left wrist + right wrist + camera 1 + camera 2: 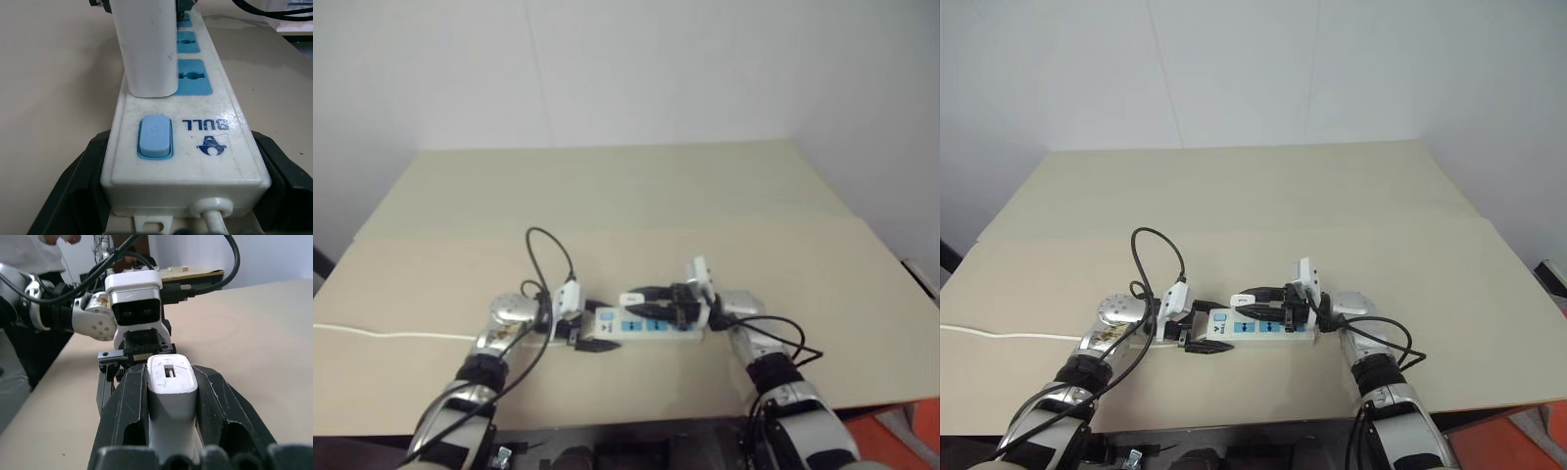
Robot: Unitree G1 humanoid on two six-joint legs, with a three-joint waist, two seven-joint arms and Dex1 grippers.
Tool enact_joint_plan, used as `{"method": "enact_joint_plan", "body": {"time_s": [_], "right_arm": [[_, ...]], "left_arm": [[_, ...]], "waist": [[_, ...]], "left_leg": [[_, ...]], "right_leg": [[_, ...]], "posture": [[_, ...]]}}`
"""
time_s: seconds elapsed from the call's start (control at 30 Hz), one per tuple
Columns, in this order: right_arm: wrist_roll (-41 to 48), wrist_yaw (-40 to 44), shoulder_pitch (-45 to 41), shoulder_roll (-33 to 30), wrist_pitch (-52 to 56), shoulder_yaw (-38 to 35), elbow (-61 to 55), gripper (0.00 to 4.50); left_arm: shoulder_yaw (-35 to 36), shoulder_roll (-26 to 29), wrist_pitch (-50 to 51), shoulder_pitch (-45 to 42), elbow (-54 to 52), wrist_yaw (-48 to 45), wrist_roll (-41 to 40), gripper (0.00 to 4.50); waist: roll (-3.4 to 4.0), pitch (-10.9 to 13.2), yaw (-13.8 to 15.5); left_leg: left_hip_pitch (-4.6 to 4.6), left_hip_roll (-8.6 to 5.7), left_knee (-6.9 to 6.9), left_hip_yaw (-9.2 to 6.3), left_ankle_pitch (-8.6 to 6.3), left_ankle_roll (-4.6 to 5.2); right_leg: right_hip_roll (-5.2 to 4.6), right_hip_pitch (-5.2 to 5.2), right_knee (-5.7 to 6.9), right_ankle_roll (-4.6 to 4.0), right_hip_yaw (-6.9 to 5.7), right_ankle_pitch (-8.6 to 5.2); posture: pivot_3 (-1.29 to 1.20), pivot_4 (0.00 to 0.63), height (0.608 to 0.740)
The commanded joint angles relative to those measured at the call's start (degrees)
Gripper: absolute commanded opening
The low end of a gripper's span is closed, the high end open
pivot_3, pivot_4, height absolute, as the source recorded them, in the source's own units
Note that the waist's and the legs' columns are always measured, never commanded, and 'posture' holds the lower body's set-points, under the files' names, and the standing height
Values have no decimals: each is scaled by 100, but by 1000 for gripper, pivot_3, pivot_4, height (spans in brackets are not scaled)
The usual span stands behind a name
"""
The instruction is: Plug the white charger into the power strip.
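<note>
power strip (190, 147), switch end pinched by left gripper (590, 331); white charger (171, 396), clamped in right gripper (172, 382), over sockets. risk: tilted prongs miss slots.

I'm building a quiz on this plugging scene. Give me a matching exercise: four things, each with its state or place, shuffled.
Things:
1. white charger
2. power strip
3. switch
4. thin white cord

States:
A. light blue, at the strip's gripped end
B. clamped by the right gripper
C. runs off the table's left edge
D. held at one end by the left gripper

Pairs: 1-B, 2-D, 3-A, 4-C
</note>
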Motion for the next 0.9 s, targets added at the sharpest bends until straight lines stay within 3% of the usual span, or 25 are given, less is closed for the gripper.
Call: {"method": "enact_joint_plan", "body": {"time_s": [0.03, 0.27, 0.67, 0.9], "right_arm": [[-658, -131, 314, 13, -497, 339, 541, 1100], [-571, -122, 84, 24, 156, 357, 795, 1100], [-747, -77, -56, -75, -53, 402, 997, 1100], [-782, -133, -45, -140, -90, 368, 835, 3447]], "left_arm": [[-34, -6, -22, -27, -84, -4, -21, 3306], [-42, -26, 6, -15, -98, -17, -44, 3306], [-38, -23, 6, 30, -134, 28, -37, 3306], [-49, -32, -16, 46, -123, 47, -26, 3306]], "waist": [[0, -1, -17], [1, 0, -77], [2, -1, -87], [-10, -8, -80]], "left_leg": [[1, 0, 0, 0, 0, 0], [41, 1, -3, -2, -1, 0], [76, 2, -25, -2, -3, 0], [77, 2, -26, -3, -4, -2]], "right_leg": [[0, 1, 0, 0, 0, 0], [1, 47, -6, -1, 0, -1], [-1, 71, -9, 0, 5, -6], [-1, 73, -11, 1, 3, -6]], "posture": [[0, 150, 740], [0, 150, 740], [0, 150, 740], [0, 150, 740]]}}
